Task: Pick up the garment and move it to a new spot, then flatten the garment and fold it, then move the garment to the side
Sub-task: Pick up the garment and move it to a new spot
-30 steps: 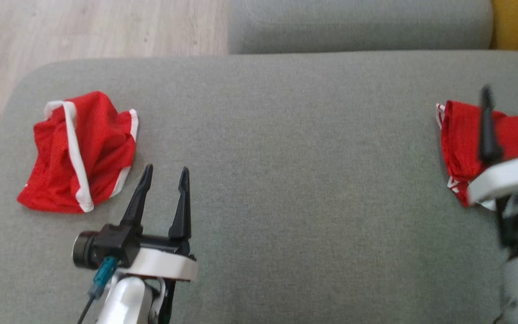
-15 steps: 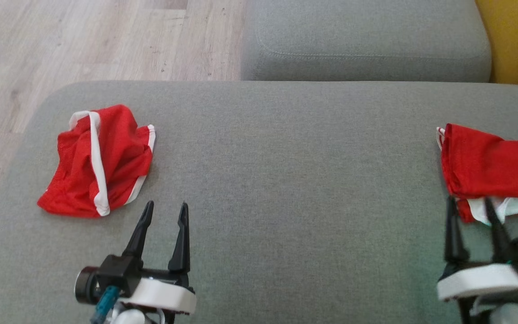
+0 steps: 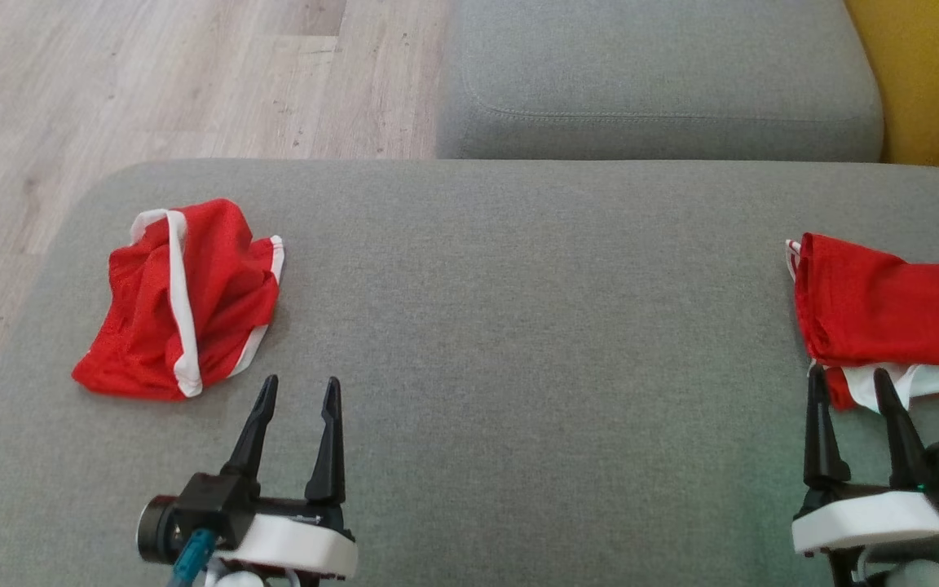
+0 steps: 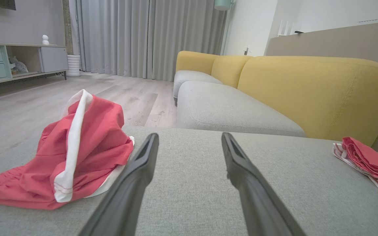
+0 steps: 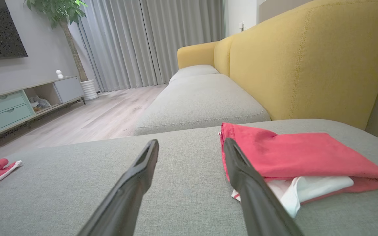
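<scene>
Here, crumpled red shorts (image 3: 180,314): white-trimmed heap at the left of the head view, on the grey sofa seat (image 3: 518,326).
Left gripper (image 3: 301,381): lower left, jaws wide, holding nothing; tips just below and right of the shorts, apart from them.
Folded red garment (image 3: 885,310): right edge, white layer showing beneath.
Right gripper (image 3: 848,372): lower right, jaws wide, empty; tips at the garment's near edge, contact unclear.

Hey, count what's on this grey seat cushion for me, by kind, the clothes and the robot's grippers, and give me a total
Red garments: 2, a crumpled garment on the left and a folded garment on the right
Grippers: 2, the left gripper and the right gripper, both open and holding nothing
Total: 4
</scene>
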Tool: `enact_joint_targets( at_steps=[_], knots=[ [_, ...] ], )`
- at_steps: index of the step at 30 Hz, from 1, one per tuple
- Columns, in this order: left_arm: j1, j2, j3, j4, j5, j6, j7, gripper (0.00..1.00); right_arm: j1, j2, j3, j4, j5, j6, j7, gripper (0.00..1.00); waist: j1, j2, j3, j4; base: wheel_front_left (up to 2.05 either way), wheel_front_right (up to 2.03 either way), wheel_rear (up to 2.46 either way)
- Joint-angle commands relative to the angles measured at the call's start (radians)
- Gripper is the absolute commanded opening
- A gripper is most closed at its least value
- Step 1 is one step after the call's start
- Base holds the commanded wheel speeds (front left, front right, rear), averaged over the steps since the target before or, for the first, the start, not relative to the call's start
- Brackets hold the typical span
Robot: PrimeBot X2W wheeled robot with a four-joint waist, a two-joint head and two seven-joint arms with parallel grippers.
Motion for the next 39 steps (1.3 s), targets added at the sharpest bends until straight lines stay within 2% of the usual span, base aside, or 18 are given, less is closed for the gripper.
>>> enact_joint_targets(
  at_steps=[1, 10, 16, 30, 39],
  knots=[
    [-0.031, 0.001, 0.026, -0.035, -0.010, 0.005, -0.005, 1.00, -0.018, -0.008, 0.021, -0.040, 0.009, -0.001, -0.014, 1.00, 0.0000, 0.0000, -0.002, 0.002, 0.00, 0.00, 0.00],
    [-0.033, 0.001, 0.031, -0.031, -0.011, 0.010, -0.005, 1.00, -0.010, -0.008, 0.032, -0.048, 0.010, -0.001, -0.014, 1.00, 0.0000, 0.0000, -0.004, 0.012, 0.00, 0.00, 0.00],
    [-0.038, 0.001, 0.040, -0.028, -0.003, 0.010, -0.005, 1.00, -0.002, -0.008, 0.057, -0.053, 0.023, -0.001, -0.014, 1.00, 0.0000, 0.0000, 0.001, 0.058, 0.00, 0.00, 0.00],
    [-0.043, 0.004, 0.097, -0.007, 0.045, -0.012, -0.005, 1.00, -0.001, -0.008, 0.167, -0.055, 0.053, -0.001, -0.014, 1.00, 0.0000, 0.0000, -0.008, 0.262, 0.00, 0.00, 0.00],
    [-0.038, 0.005, 0.118, -0.004, 0.065, -0.029, -0.005, 1.00, 0.004, -0.008, 0.217, -0.044, 0.090, -0.001, -0.014, 1.00, 0.0000, 0.0000, -0.016, 0.337, 0.00, 0.00, 0.00]
  ],
)
